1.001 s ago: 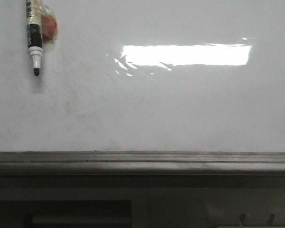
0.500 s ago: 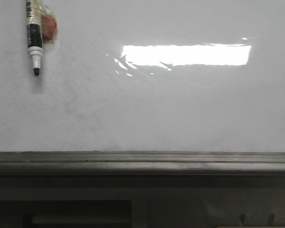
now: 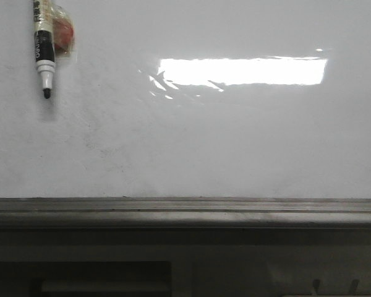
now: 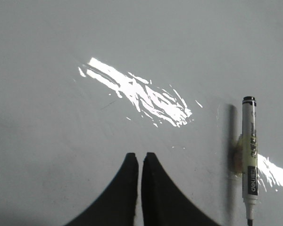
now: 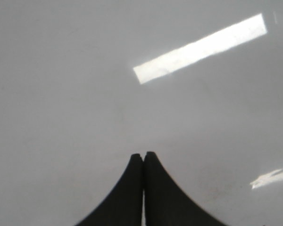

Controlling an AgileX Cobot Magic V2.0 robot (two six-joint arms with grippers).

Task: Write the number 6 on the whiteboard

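Note:
The whiteboard (image 3: 222, 142) fills the front view, glossy white with faint grey smudges, and no number 6 shows on it. A white marker pen (image 3: 44, 52) with a black tip hangs at its upper left, point down, beside a small red-and-yellow patch (image 3: 64, 34). In the left wrist view the same marker pen (image 4: 249, 155) lies against the whiteboard (image 4: 85, 108), well to one side of my left gripper (image 4: 141, 155), which is shut and holds nothing. My right gripper (image 5: 143, 154) is shut too and empty, facing bare whiteboard (image 5: 75, 94).
A grey metal rail (image 3: 185, 210) runs along the board's bottom edge, with dark furniture (image 3: 105, 278) below it. A bright rectangular light reflection (image 3: 241, 71) sits on the board right of centre. Neither arm shows in the front view.
The marker pen has stayed in the same place in the front view. Nothing has changed.

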